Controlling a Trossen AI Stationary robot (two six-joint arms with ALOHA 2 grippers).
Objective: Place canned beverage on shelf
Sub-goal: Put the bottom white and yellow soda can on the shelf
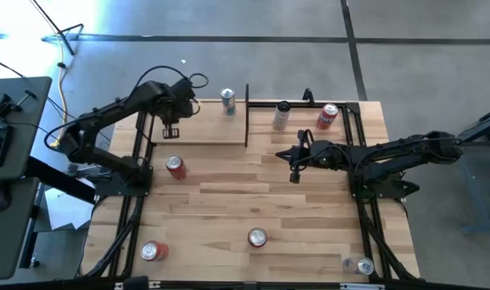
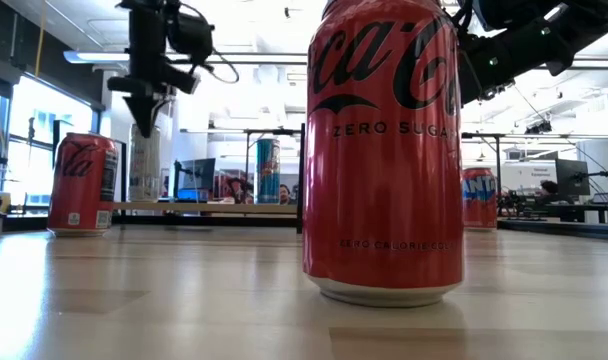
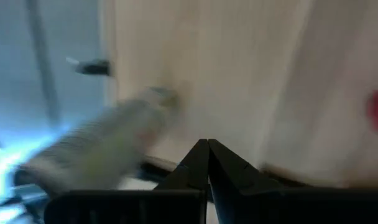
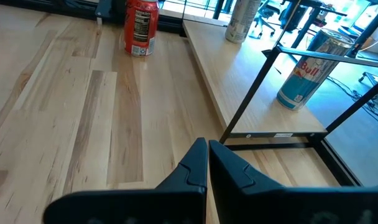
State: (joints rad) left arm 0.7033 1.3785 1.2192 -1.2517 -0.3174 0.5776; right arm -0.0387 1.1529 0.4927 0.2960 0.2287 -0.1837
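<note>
A red can [image 2: 382,150] is seen nearest the low camera, upright on the worktop [image 1: 229,201]. The left gripper [image 1: 171,129], fingers pressed together and empty, is held over the shelf [image 1: 198,129], where a blue can [image 1: 228,101] stands. The right gripper [image 1: 294,173], likewise pressed together, is positioned just beside the shelf's end frame.

The floor [image 1: 406,56] is grey concrete crossed by dark seam lines. A dark desk [image 1: 11,153] stands beside the table. Bright windows [image 2: 29,130] and ceiling light strips [image 2: 254,60] illuminate the office beyond.
</note>
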